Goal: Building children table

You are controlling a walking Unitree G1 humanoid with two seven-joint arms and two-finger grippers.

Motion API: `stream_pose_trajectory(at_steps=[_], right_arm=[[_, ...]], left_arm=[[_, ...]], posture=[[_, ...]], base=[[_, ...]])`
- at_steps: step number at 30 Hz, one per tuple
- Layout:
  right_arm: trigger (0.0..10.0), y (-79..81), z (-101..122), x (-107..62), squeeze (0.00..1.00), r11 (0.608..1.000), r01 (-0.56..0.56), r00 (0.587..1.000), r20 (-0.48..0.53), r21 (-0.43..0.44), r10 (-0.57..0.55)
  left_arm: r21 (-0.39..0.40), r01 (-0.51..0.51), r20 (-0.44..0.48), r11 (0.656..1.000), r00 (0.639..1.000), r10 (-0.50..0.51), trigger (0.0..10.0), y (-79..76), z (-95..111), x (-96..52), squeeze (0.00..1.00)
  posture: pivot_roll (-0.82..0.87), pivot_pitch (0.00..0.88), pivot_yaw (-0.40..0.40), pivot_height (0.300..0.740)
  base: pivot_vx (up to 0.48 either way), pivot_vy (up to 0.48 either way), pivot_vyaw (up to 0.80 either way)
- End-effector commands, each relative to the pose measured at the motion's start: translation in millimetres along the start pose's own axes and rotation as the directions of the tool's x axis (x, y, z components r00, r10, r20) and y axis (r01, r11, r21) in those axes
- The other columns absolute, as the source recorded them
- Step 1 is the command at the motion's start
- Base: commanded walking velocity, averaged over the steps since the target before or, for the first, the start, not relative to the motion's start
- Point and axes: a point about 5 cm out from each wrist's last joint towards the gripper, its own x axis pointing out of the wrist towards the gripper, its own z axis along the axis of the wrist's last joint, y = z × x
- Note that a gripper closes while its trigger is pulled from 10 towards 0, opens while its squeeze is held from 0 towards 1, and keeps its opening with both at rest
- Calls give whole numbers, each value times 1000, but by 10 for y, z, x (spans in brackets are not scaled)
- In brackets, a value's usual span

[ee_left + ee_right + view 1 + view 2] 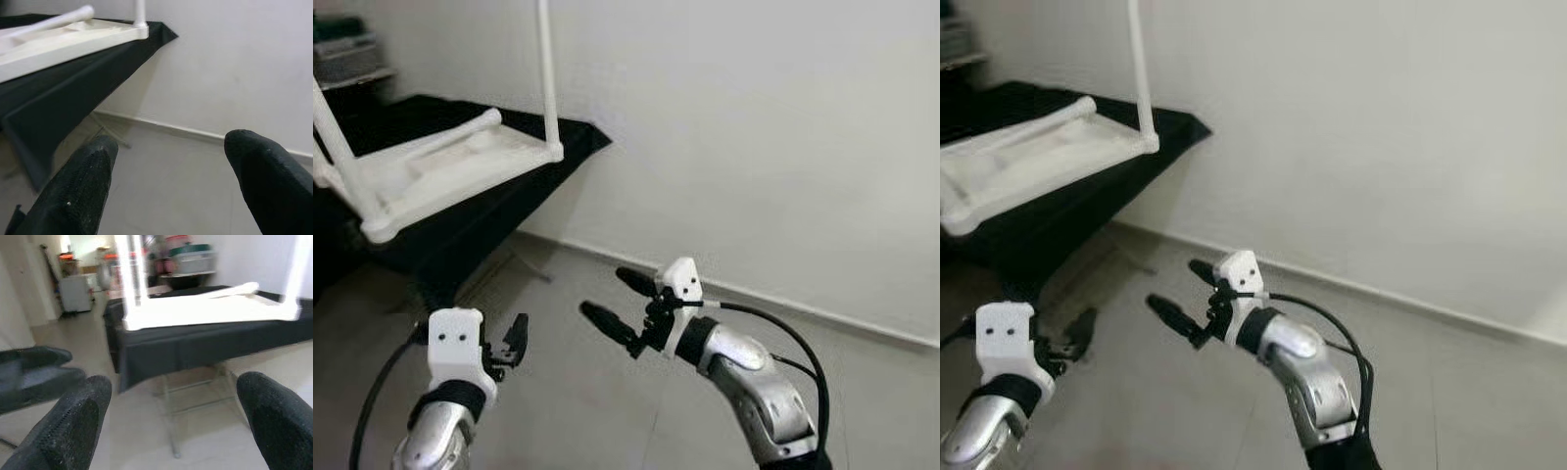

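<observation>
A white children's table top [460, 171] lies upside down on a table draped in black cloth [509, 211] at the upper left. One white leg [546, 69] stands upright at its near corner and another [333, 132] rises at the left edge. A loose white leg [450, 135] lies across the top. Both grippers hover over the floor, short of the black table. My left gripper [514, 343] is open with nothing in it, its fingers [83, 181] spread wide. My right gripper [610, 299] points left toward the table, open and empty, fingers [73, 421] apart.
A plain white wall [754, 127] with a baseboard [803, 304] runs close on the right. Grey tiled floor [578, 401] lies below the grippers. Thin metal legs [168, 411] hold up the black table. Shelves with containers [188, 259] stand further back.
</observation>
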Motion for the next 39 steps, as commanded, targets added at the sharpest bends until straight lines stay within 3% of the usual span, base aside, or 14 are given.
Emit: stream_pose_trajectory(at_steps=[1,7,17,26,35,39], right_arm=[[10000,-24,3,4,0,1000,8,1000,-8,5,-8],[10000,1,15,8,0,1000,-16,1000,1,-7,16],[10000,17,29,19,0,999,-33,999,5,4,33],[10000,66,37,37,0,994,-112,994,-9,-17,112],[10000,127,40,54,0,974,-215,977,-33,-76,213],[10000,158,35,48,0,964,-240,971,-44,-116,237]], left_arm=[[12,7,-3,1000,1000,-7,10000,5,-3,12,0],[16,13,6,1000,1000,-14,10000,-6,17,21,0],[21,22,17,1000,1000,-22,10000,-15,44,42,0],[24,23,19,999,1000,-23,10000,-17,53,56,0],[25,21,20,999,1000,-22,10000,-13,61,64,0],[26,20,19,999,1000,-21,10000,-6,63,62,0]], posture=[[-13,36,-10,740],[-11,37,-10,740],[-14,41,-7,740],[-12,45,-8,740],[-14,48,-5,740],[-9,51,1,740]], base=[[401,0,0],[406,0,519],[409,0,0],[409,0,0],[411,0,0],[409,0,800]])
